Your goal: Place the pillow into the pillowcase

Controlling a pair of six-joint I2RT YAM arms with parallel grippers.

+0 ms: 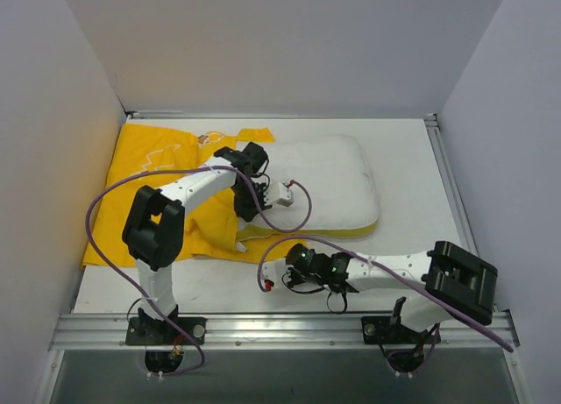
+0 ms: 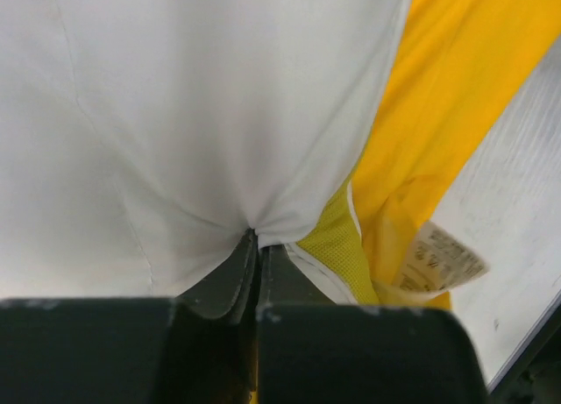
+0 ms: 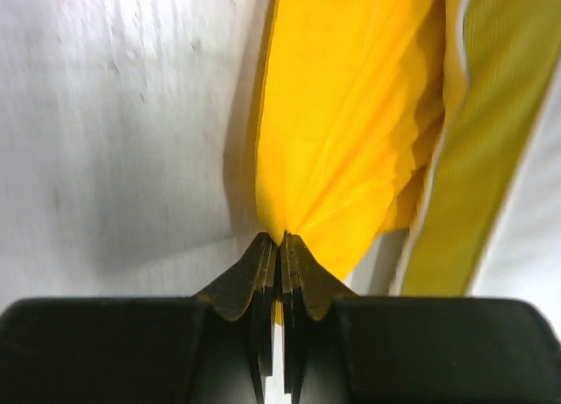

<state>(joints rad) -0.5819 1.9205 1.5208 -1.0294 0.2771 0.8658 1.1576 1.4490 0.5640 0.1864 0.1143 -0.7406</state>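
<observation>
The white pillow (image 1: 324,180) lies mid-table, its yellow stripe along the near edge. The yellow pillowcase (image 1: 149,185) is spread to its left, and the pillow's left end overlaps it. My left gripper (image 1: 247,213) is at that left end; in the left wrist view it (image 2: 256,239) is shut on a pinch of the pillow's white cloth (image 2: 219,115), beside the mesh stripe (image 2: 333,246). My right gripper (image 1: 263,271) sits at the pillowcase's near right corner. The right wrist view shows it (image 3: 280,239) shut on a fold of the yellow pillowcase (image 3: 351,115).
White walls close in the table on the left, back and right. A metal rail (image 1: 280,329) runs along the near edge by the arm bases. A care label (image 2: 443,262) hangs from the pillowcase. Bare table (image 1: 412,159) lies right of the pillow.
</observation>
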